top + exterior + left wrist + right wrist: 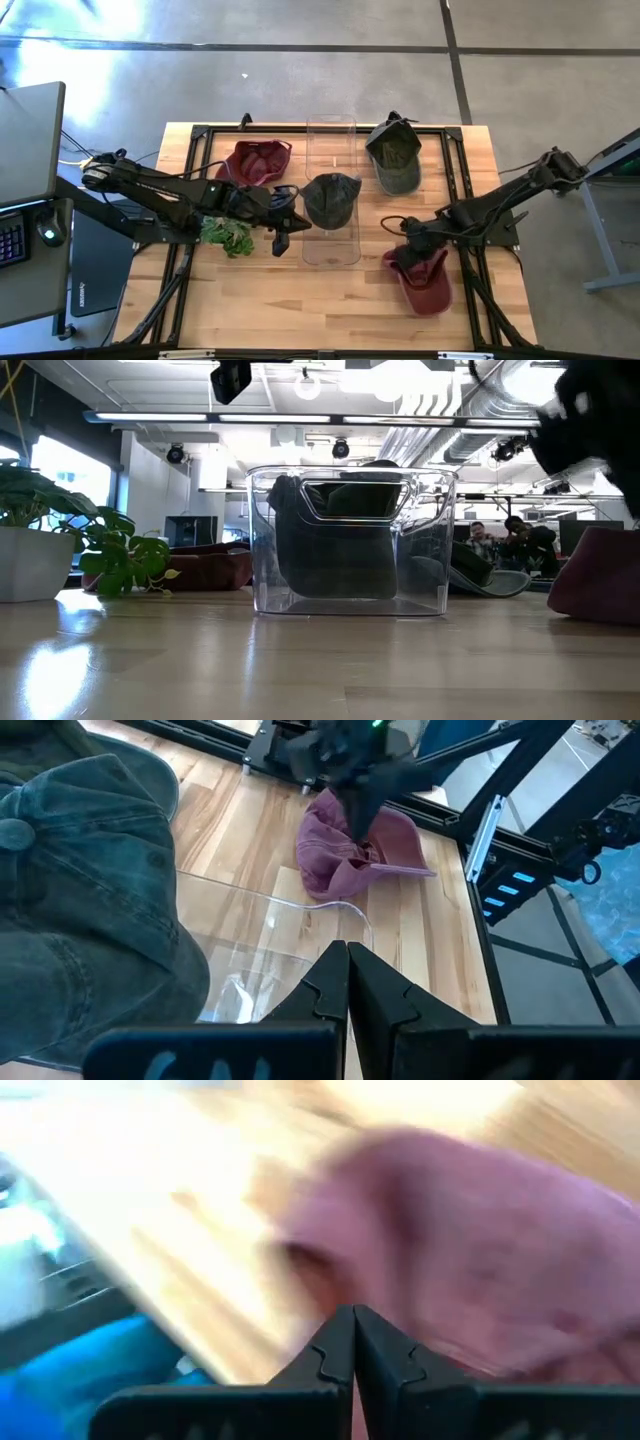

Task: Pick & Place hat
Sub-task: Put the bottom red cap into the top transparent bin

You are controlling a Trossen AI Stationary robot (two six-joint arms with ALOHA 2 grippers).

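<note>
1. Starting at the left edge of the surface (260, 300), a potted plant (228, 236) is seen just beside the left arm, and a maroon cap (256, 161) lies behind it, near the back edge.
2. The left tool (283, 228) is found between the plant and the clear bin (331, 192), with its fingers pressed together and nothing held. A level sideways swing would pass over the plant and the bin wall, since it sits well above both.
3. In the centre, a dark green hat (331, 198) is seen resting inside the clear bin; in the low view it looks sunk nearly to the bottom. It is held in by the walls, so a light bump to the bin is unlikely to tip it out.
4. A second green hat (394, 155) lies to the right of the bin, near the back, touched by neither arm.
5. The right tool (418, 244) is placed over a second maroon hat (424, 279) at the front right, its fingers shut tight, and nothing is seen clamped between them.
6. If a grasp is intended, the fingers would need to be opened first; pressed down closed, the soft fabric would likely be shoved across the wood or only a fold snagged.
</note>
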